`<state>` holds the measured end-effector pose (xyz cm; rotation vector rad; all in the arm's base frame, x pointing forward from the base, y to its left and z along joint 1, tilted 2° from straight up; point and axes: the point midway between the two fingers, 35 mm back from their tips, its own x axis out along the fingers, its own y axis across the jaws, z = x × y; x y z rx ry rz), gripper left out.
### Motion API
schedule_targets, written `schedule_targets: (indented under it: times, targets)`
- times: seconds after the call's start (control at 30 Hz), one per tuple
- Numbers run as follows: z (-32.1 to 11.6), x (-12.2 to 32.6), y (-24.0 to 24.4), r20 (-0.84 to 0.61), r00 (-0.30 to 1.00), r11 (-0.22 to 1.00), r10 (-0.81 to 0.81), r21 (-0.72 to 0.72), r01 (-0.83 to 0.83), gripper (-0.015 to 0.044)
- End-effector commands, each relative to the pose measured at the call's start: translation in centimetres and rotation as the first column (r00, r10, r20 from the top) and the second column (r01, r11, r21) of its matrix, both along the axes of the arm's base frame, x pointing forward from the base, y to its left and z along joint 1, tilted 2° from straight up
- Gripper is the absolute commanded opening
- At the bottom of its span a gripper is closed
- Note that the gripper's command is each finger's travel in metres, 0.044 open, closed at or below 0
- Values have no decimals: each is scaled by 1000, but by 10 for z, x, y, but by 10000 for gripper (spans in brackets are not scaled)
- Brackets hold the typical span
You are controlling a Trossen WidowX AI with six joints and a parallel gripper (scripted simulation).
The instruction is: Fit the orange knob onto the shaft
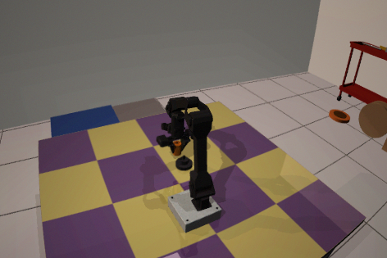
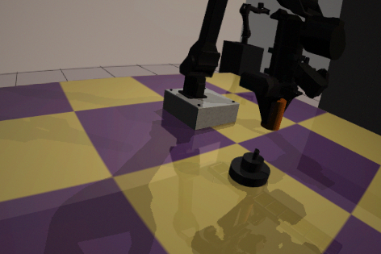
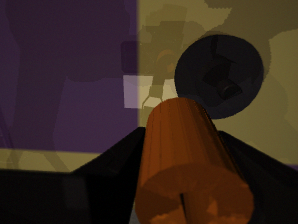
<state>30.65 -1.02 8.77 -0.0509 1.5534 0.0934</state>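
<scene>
My gripper [image 1: 177,147] [image 2: 274,117] [image 3: 179,135] is shut on the orange knob [image 1: 177,147] [image 2: 276,114] [image 3: 186,160], a ribbed cylinder held upright above the floor. The round dark pedestal [image 1: 184,163] [image 2: 249,170] [image 3: 218,75] stands on a yellow tile with its short dark shaft [image 2: 255,155] [image 3: 230,90] pointing up. The knob hangs off to the side of the pedestal and above it, not over the shaft. In the wrist view the pedestal lies beyond the knob, up and to the right. The shaft's flat side does not show.
The arm's grey base block [image 1: 193,211] [image 2: 201,110] stands on the purple and yellow checkered mat [image 1: 102,169]. A red cart [image 1: 362,70], an orange ring [image 1: 339,115] and a brown round object [image 1: 374,119] stand far right on the white tiles.
</scene>
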Motion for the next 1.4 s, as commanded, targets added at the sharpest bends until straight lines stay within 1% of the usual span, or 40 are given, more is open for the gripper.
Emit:
schedule_targets:
  times: [0.0, 0.43, 0.57, 0.83, 1.37]
  targets:
    - [-2, 6, -11, 9, 1000, 1000, 1, -5, -1, 0]
    - [-14, 14, -43, 9, 1000, 1000, 2, -9, -2, 0]
    - [-17, 15, -43, 9, 1000, 1000, 2, -9, -2, 0]
    - [-40, 15, -43, 9, 1000, 1000, 2, -9, -2, 0]
    - [-39, 17, -44, 9, 1000, 1000, -2, -9, 2, 0]
